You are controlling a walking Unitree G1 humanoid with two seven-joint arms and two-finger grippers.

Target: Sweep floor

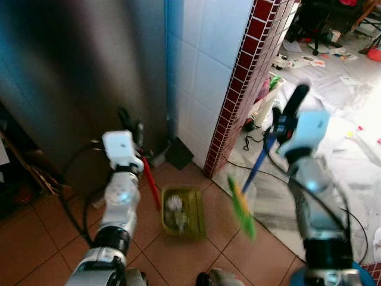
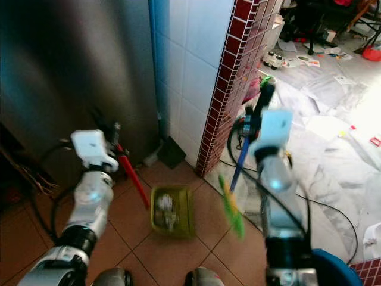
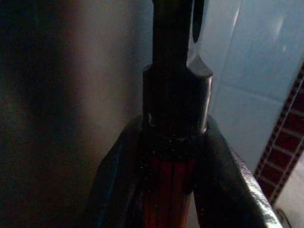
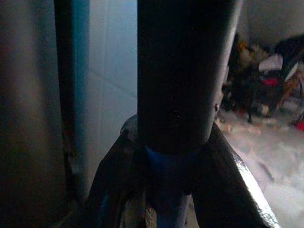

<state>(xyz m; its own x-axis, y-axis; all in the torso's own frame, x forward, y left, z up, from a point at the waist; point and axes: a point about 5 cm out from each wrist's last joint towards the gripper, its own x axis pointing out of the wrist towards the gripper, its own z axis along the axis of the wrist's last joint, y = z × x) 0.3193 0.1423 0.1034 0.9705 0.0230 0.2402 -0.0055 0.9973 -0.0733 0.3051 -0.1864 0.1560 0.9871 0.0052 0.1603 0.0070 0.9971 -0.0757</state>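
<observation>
A green dustpan (image 1: 199, 219) lies on the terracotta floor tiles with a clump of pale debris (image 1: 174, 205) inside. Its red handle (image 1: 150, 182) rises to my left gripper (image 1: 132, 132), which is shut on it just below the black end cap (image 3: 175, 95); the red handle (image 3: 167, 194) sits between the fingers (image 3: 223, 175). My right gripper (image 1: 284, 122) is shut on the blue handle (image 1: 257, 168) of a broom, right of the dustpan. The broom's green bristles (image 1: 241, 208) hang blurred beside the pan's right edge. In the right wrist view the blue handle (image 4: 167, 199) passes under a black grip (image 4: 178, 71).
A tall steel surface (image 1: 71, 71) stands at the left, with a white tiled wall (image 1: 202, 71) and a red tiled corner (image 1: 245, 74) ahead. A black object (image 1: 178, 154) lies at the wall's foot. Cables (image 1: 256, 143), papers and clutter cover the pale floor (image 1: 351, 137) to the right.
</observation>
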